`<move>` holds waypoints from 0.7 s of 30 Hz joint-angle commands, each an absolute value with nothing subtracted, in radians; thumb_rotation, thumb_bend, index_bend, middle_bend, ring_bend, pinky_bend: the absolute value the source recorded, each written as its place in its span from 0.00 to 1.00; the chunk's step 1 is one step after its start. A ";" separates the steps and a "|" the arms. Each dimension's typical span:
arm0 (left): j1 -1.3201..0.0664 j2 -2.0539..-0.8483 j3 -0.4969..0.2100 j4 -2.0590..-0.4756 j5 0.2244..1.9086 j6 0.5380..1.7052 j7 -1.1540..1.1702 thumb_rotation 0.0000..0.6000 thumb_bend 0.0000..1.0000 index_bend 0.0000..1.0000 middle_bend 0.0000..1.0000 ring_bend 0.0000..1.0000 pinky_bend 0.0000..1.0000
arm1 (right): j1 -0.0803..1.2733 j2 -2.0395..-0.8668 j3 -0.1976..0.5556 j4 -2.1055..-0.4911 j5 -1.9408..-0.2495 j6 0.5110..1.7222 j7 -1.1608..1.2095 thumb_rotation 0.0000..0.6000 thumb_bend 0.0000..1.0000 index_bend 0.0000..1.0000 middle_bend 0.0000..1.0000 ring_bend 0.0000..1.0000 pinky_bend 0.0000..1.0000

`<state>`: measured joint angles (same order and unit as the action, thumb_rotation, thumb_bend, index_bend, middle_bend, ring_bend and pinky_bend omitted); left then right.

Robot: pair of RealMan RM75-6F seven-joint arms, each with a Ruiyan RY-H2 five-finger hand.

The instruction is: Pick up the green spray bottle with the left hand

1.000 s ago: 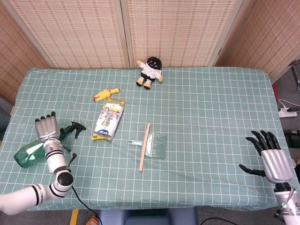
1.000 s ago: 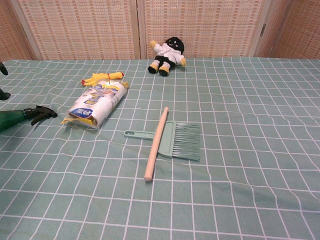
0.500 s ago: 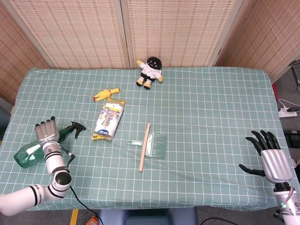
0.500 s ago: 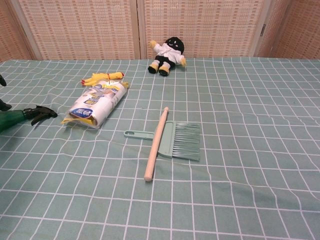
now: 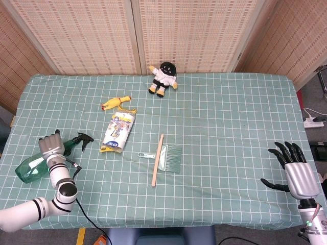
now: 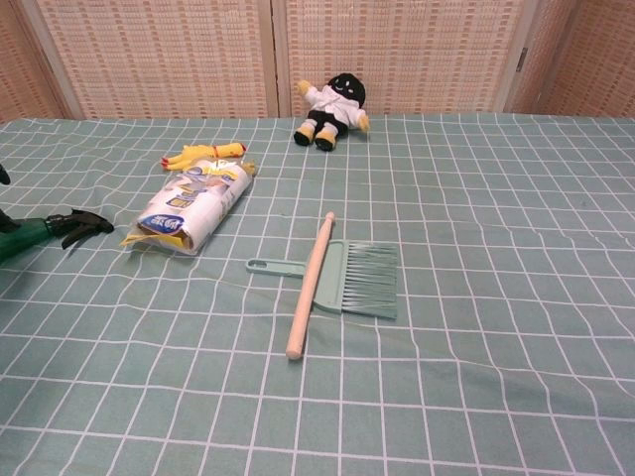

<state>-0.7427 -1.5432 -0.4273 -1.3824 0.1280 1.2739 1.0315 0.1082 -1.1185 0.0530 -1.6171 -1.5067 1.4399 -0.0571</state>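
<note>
Left fingers [image 5: 50, 139]: dark tips curled down over the bottle's neck, appear to touch it; a closed grip cannot be confirmed.
Right fingers [image 5: 286, 151]: spread apart, pointing away from the robot, thumb out to the side, nothing in them.
Left hand [image 5: 51, 145]: silver back facing up, over the bottle near the table's left edge; forearm bent in from the near left corner. Chest view catches only a dark sliver at the frame's left edge.
Right hand [image 5: 298, 176]: palm down, hovering just inside the table's near right edge.
Green spray bottle [image 5: 31, 166]: lying on its side on the checked cloth [image 5: 230, 127], body toward the robot, black trigger head [image 6: 79, 224] pointing at the packet.
Brush [image 5: 169, 157]: pale green, mid-table, wooden stick [image 5: 157, 159] across its handle.
Packet [image 5: 118, 130]: white with yellow ends, printed label too small to read.
Rubber chicken [image 5: 115, 102]: yellow, just beyond the packet.
Doll [image 5: 163, 77]: black head, white top, at the far edge.
</note>
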 commanded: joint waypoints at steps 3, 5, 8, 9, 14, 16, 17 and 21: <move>-0.759 -1.562 -0.425 -1.315 0.113 1.234 1.033 1.00 0.29 0.14 0.25 0.20 0.18 | 0.107 -1.121 0.054 -1.615 -1.505 1.442 -0.063 1.00 0.00 0.23 0.09 0.03 0.04; -0.761 -1.566 -0.426 -1.302 0.105 1.223 1.032 1.00 0.28 0.14 0.25 0.20 0.18 | 0.107 -1.123 0.055 -1.615 -1.504 1.443 -0.067 1.00 0.00 0.23 0.09 0.03 0.04; -0.763 -1.570 -0.424 -1.295 0.082 1.208 1.041 1.00 0.27 0.13 0.25 0.20 0.18 | 0.107 -1.125 0.056 -1.617 -1.501 1.443 -0.075 1.00 0.00 0.23 0.09 0.03 0.04; -0.764 -1.570 -0.428 -1.296 0.067 1.204 1.046 1.00 0.27 0.13 0.24 0.20 0.18 | 0.107 -1.125 0.057 -1.617 -1.500 1.444 -0.076 1.00 0.00 0.23 0.09 0.03 0.04; -0.768 -1.566 -0.432 -1.300 0.047 1.201 1.048 1.00 0.26 0.12 0.24 0.20 0.18 | 0.105 -1.127 0.057 -1.616 -1.499 1.448 -0.079 1.00 0.00 0.23 0.09 0.03 0.04; -0.771 -1.564 -0.434 -1.305 0.043 1.203 1.048 1.00 0.26 0.12 0.24 0.20 0.18 | 0.104 -1.127 0.057 -1.616 -1.498 1.448 -0.079 1.00 0.00 0.23 0.09 0.03 0.04; -0.772 -1.564 -0.434 -1.305 0.042 1.204 1.049 1.00 0.26 0.12 0.24 0.20 0.18 | 0.104 -1.127 0.058 -1.616 -1.498 1.449 -0.079 1.00 0.00 0.23 0.09 0.03 0.04; -0.781 -1.574 -0.431 -1.282 0.028 1.202 1.058 1.00 0.26 0.12 0.26 0.20 0.18 | 0.101 -1.127 0.058 -1.612 -1.498 1.454 -0.073 1.00 0.00 0.23 0.09 0.03 0.04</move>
